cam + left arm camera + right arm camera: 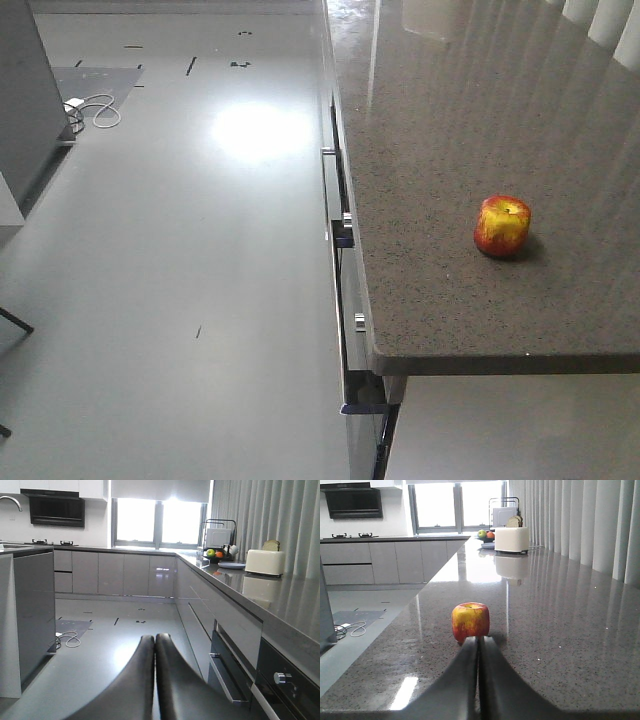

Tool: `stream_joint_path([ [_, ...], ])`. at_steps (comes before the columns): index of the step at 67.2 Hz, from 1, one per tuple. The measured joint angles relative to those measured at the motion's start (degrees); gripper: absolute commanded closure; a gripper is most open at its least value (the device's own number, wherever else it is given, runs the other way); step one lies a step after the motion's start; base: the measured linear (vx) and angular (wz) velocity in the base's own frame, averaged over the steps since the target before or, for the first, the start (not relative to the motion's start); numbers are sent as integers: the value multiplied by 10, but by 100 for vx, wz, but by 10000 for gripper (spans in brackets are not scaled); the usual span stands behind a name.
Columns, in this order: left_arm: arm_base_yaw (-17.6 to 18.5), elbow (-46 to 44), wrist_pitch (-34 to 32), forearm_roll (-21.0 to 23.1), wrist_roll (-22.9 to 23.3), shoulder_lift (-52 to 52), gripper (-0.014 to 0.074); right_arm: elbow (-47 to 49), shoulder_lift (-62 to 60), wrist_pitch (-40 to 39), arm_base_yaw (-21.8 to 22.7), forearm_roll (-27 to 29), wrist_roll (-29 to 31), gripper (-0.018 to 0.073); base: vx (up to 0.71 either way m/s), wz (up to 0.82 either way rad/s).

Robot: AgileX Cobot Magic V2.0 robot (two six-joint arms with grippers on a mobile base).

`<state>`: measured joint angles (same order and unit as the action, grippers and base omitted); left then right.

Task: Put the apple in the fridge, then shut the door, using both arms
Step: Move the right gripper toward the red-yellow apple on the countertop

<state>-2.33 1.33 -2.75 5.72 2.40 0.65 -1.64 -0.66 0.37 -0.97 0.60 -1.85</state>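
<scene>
The apple (502, 227), red with yellow patches, stands upright on the speckled grey countertop (450, 120), a short way in from its front edge. In the right wrist view the apple (470, 621) sits just beyond my right gripper (479, 639), whose fingers are pressed together and hold nothing; whether the tips touch the apple I cannot tell. My left gripper (155, 637) is shut too, empty, and hangs over the floor beside the base cabinets. Neither gripper shows in the front view. The fridge and its door are out of view.
Drawer handles (330, 152) stick out of the cabinet front below the counter edge. A grey island block (30, 620) stands at the left, with a white cable (98, 110) and a mat (70, 627) on the floor. A toaster (511, 539) and fruit bowl (486, 536) stand far down the counter.
</scene>
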Motion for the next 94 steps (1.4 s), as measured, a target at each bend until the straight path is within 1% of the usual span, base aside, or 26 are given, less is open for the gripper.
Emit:
stream_joint_path([
  [24,0,0,0,0,0,0,603,0,0,-4,0,0,0,562,0,0],
  [33,0,0,0,0,0,0,603,2,0,-22,0,11,-2,562,0,0],
  [39,0,0,0,0,0,0,603,38,0,7,0,11,1,562,0,0],
  [45,0,0,0,0,0,0,603,104,20,65,0,8,2,562,0,0],
  [58,0,0,0,0,0,0,603,270,120,268,0,5,7,562,0,0],
  [63,0,0,0,0,0,0,603,321,168,346,0,5,12,560,0,0],
  [69,0,0,0,0,0,0,603,370,222,419,0,6,13,544,0,0],
  [73,0,0,0,0,0,0,603,396,255,462,0,7,19,513,0,0],
  [79,0,0,0,0,0,0,603,430,312,513,0,13,25,414,0,0],
  [85,0,0,0,0,0,0,603,448,359,530,0,22,29,284,0,0],
  [91,0,0,0,0,0,0,603,457,398,531,0,30,40,115,0,0],
  [94,0,0,0,0,0,0,603,461,419,531,0,34,52,59,0,0],
])
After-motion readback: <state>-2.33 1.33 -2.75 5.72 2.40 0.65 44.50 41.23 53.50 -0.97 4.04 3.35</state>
